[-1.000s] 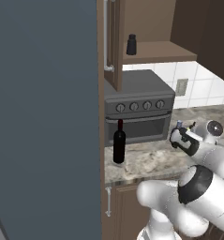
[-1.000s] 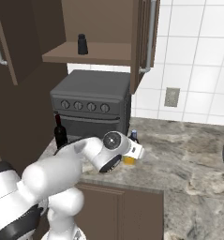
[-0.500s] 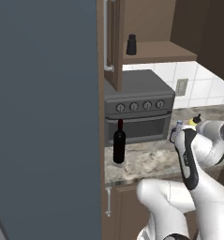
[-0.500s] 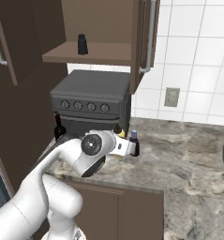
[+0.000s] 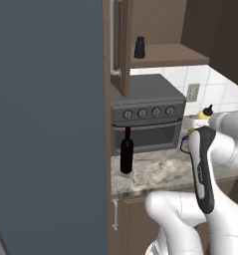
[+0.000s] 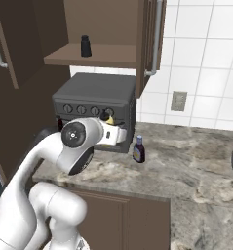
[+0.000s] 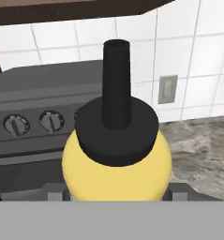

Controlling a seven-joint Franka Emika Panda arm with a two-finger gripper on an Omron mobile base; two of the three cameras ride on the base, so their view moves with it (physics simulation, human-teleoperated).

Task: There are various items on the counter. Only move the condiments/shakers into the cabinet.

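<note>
My gripper (image 7: 117,192) is shut on the yellow squeeze bottle (image 7: 117,161), whose dark nozzle points up in the hand view. The bottle (image 6: 107,119) hangs above the counter (image 6: 186,161) in front of the oven, and its top (image 5: 206,111) peeks over the hand. A black shaker (image 5: 139,48) (image 6: 86,46) stands on the shelf of the open wall cabinet (image 5: 165,52) (image 6: 101,54). The blue-purple bottle (image 6: 138,149) stands on the counter beside the oven.
A dark toaster oven (image 5: 148,117) (image 6: 96,97) sits under the cabinet shelf. A tall wine bottle (image 5: 126,152) stands at its front left. The open cabinet door with its silver handle (image 6: 157,39) juts out. A tall grey panel (image 5: 46,124) walls off the left.
The arm has swung up and carried the yellow bottle off the counter to the height of the oven front. The other items have not moved.
</note>
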